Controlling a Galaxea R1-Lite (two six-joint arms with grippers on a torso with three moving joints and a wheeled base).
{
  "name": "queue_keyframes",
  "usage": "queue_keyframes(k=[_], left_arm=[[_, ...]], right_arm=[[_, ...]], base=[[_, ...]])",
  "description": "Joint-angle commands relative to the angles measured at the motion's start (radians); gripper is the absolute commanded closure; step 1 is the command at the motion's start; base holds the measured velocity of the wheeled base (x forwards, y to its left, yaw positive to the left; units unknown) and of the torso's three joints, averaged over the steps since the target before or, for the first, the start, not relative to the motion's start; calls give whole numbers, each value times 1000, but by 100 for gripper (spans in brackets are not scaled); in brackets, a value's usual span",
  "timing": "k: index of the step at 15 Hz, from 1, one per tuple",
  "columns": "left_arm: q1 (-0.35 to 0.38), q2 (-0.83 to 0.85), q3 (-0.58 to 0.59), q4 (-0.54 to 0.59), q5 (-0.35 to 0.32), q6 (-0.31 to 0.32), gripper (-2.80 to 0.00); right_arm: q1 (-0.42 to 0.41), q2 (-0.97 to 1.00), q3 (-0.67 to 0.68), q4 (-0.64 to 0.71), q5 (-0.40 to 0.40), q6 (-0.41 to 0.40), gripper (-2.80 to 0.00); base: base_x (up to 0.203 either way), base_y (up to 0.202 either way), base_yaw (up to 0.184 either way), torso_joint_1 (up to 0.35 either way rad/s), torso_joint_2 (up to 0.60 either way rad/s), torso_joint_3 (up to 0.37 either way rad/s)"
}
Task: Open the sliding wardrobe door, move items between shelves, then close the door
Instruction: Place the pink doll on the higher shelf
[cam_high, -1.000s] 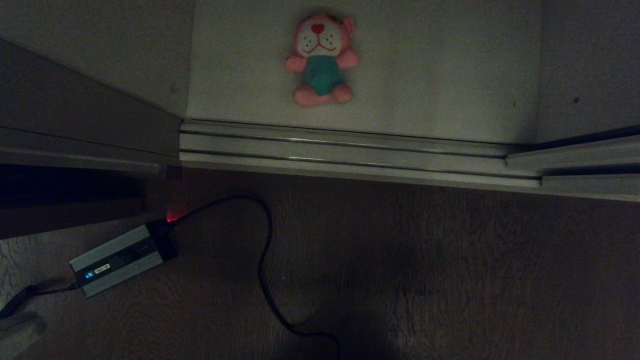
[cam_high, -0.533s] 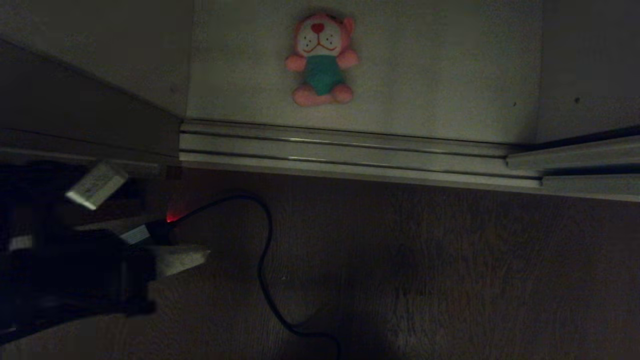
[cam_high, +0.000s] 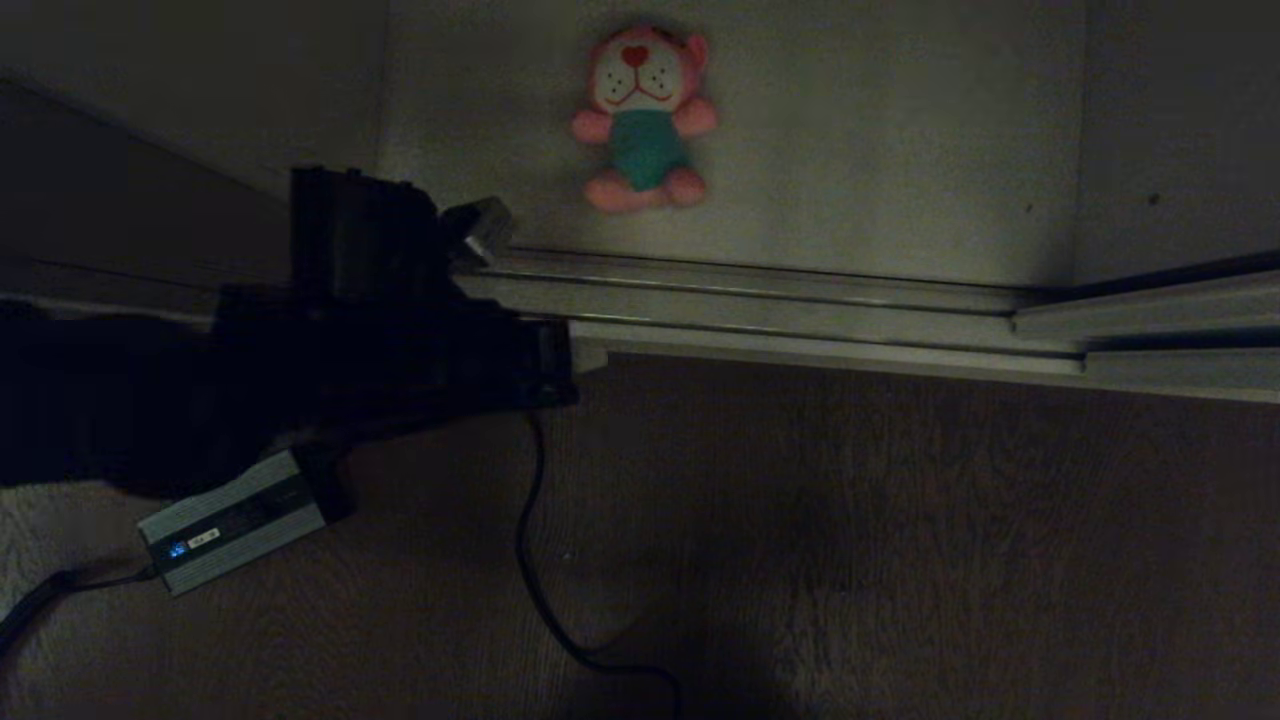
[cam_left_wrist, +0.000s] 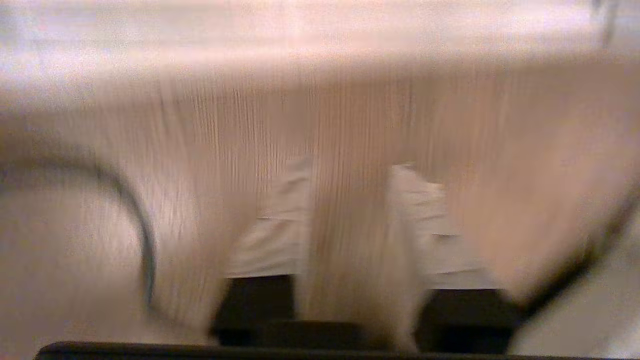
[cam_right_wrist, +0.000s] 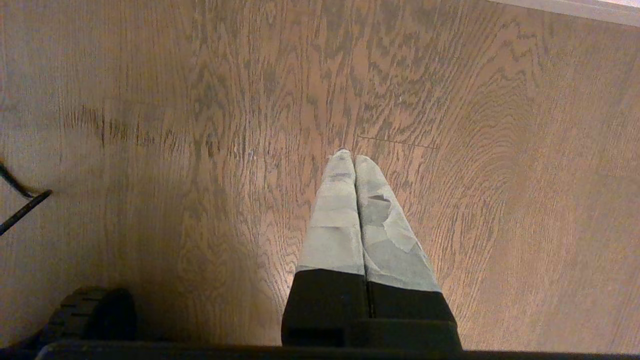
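Note:
A pink plush toy (cam_high: 645, 120) with a white face and teal shirt lies on its back on the off-white shelf (cam_high: 880, 150), just inside the open wardrobe. My left gripper (cam_high: 535, 290) reaches in from the left, over the ribbed floor track (cam_high: 800, 300) and short of the toy. It is open and empty: in the left wrist view, wooden floor shows between its pale fingers (cam_left_wrist: 280, 225). My right gripper (cam_right_wrist: 350, 157) hangs shut over bare wooden floor, holding nothing. Pale panels flank the opening on the left (cam_high: 150, 220) and right (cam_high: 1180, 130); I cannot tell which is the sliding wardrobe door.
A grey power adapter (cam_high: 235, 520) lies on the dark wooden floor (cam_high: 900, 550) below my left arm. Its black cable (cam_high: 525, 540) loops toward the near edge. A black wheel (cam_right_wrist: 95, 312) shows in the right wrist view.
My left arm has swung in from the lower left corner, up and to the right to the floor track. Its fingers have drawn somewhat closer together. The toy and the right gripper have not moved.

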Motion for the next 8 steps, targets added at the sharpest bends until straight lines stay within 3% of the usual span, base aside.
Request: queue_keyframes(k=[1, 6, 8], left_arm=[[-6, 160, -166, -40, 60, -60, -280], [-9, 360, -539, -96, 338, -95, -280], [-9, 389, -596, -144, 383, -92, -280]], right_arm=[[0, -2, 3, 0, 1, 0, 0], [0, -2, 3, 0, 1, 0, 0], [0, -2, 3, 0, 1, 0, 0]], base=[[0, 0, 0, 0, 0, 0], [0, 0, 0, 0, 0, 0], [0, 0, 0, 0, 0, 0]])
